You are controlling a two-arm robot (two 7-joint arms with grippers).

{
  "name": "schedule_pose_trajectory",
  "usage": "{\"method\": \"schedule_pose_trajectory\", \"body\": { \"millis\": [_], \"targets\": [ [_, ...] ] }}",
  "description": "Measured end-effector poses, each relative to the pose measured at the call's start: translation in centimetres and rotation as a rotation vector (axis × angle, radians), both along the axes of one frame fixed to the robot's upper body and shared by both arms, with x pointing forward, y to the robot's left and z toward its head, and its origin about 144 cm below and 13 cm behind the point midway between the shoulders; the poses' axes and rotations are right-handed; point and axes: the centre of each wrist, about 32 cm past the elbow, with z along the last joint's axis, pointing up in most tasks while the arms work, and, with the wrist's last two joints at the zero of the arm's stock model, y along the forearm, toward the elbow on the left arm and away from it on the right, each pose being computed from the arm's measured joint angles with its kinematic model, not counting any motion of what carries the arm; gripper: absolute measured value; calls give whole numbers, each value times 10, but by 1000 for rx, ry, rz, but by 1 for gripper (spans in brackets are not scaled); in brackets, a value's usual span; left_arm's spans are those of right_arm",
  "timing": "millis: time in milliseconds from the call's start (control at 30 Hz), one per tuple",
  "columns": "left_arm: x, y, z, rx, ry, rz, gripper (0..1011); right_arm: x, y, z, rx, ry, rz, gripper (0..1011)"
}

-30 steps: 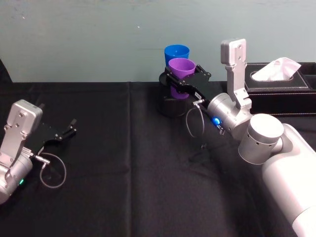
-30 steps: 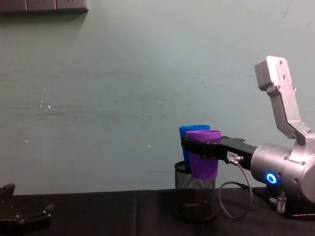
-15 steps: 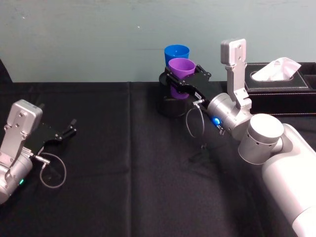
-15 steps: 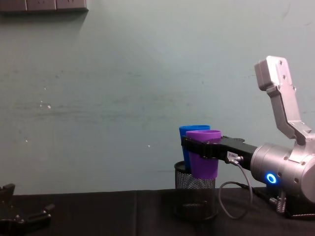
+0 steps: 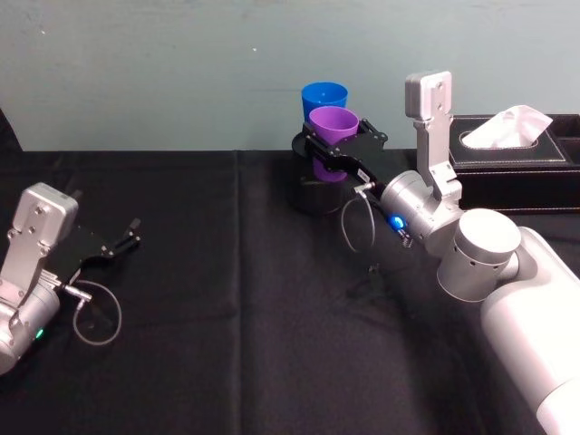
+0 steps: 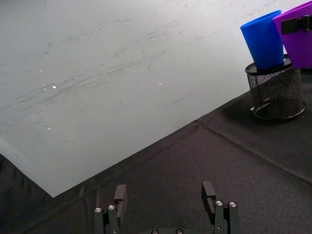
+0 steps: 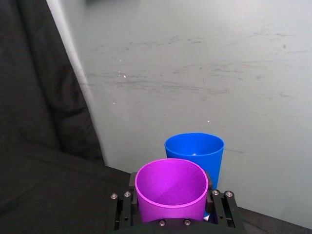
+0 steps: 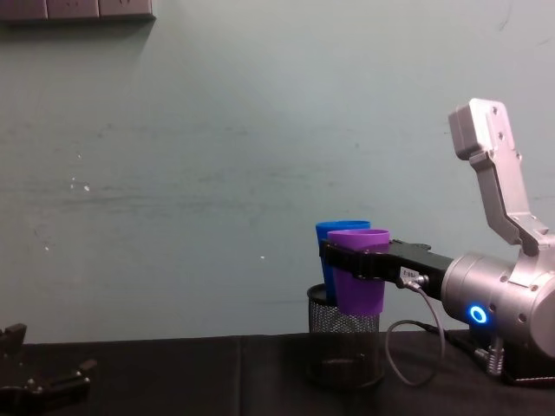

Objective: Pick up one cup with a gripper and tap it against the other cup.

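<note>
My right gripper (image 5: 328,154) is shut on the purple cup (image 5: 333,132), holding it upright in the air at the back of the table. The blue cup (image 5: 324,98) stands just behind it, sitting on top of the black mesh pen holder (image 5: 313,195). In the chest view the purple cup (image 8: 358,280) overlaps the blue cup (image 8: 333,232); I cannot tell whether they touch. The right wrist view shows the purple cup (image 7: 171,190) between the fingers (image 7: 122,209) with the blue cup (image 7: 195,153) close beyond. My left gripper (image 5: 118,243) rests open at the table's left, also seen as (image 6: 165,197).
A black tissue box (image 5: 517,154) with a white tissue stands at the back right. The table (image 5: 227,344) carries a black cloth. A pale wall (image 8: 217,173) rises right behind the cups.
</note>
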Motion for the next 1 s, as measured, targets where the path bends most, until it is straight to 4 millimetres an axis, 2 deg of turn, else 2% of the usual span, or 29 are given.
{"method": "schedule_pose_trajectory", "body": {
  "millis": [1000],
  "targets": [
    [0, 0, 0, 0, 0, 0, 1000, 0, 0, 0, 0, 0, 0, 735]
  ]
}}
